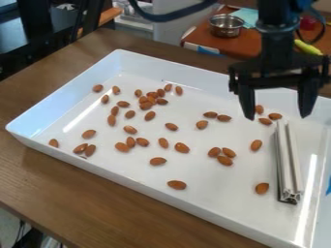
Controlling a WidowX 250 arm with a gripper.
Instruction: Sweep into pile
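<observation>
And there's the tool (pixel 277 116), spread empty above the metal bar (pixel 288 164) at frame right, almonds (pixel 177 185) strewn mid-tray (pixel 71 81) and leftward, where a crooked grip could tilt the bar and let strays slip underneath!

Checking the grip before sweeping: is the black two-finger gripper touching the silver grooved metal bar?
Apart. In the camera view, the gripper hangs open, and the floor of the white tray shows between each fingertip and the bar.

Beyond the brown wooden table (pixel 38 181), a metal bowl (pixel 226 26) sits on an orange-brown surface (pixel 197 38).
</observation>
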